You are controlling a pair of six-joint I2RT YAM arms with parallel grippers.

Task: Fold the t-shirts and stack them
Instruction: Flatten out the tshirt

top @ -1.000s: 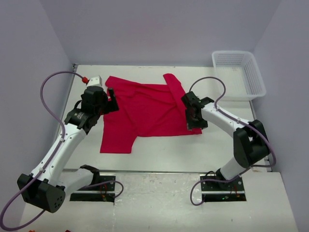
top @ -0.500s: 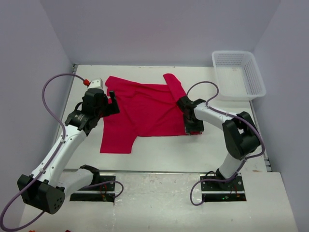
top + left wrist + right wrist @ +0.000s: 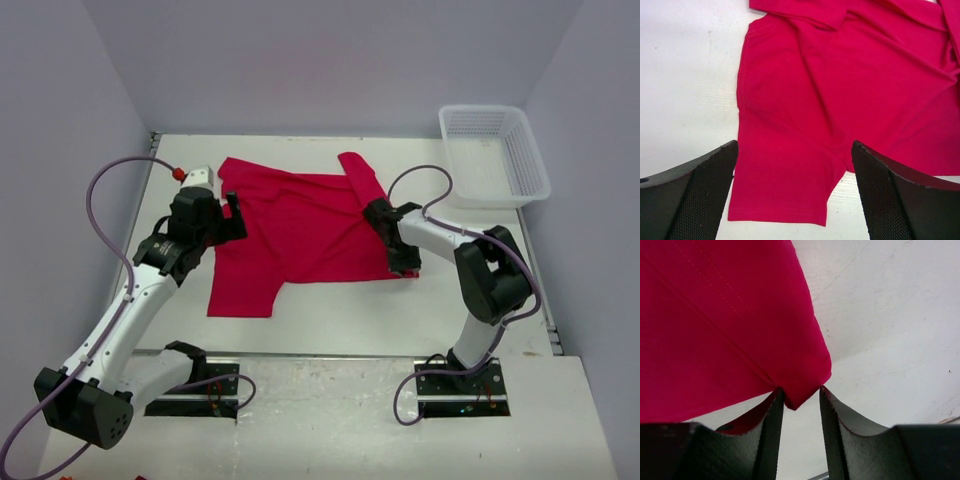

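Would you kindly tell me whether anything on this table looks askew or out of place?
The bright red cloth t-shirt lies unevenly, not flat: its far right part is folded over into a strip, and creases cross its far left side. Nothing looks spilled or damaged.

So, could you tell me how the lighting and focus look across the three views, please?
Top view: even, soft light, sharp throughout, only faint shadows beside the arms, the t-shirt strongly saturated. Left wrist view: the t-shirt and its creases are crisp, and the dark fingers at the bottom corners show their texture. Right wrist view: very close, stitching and table scratches clear, fingers nearly black with little detail.
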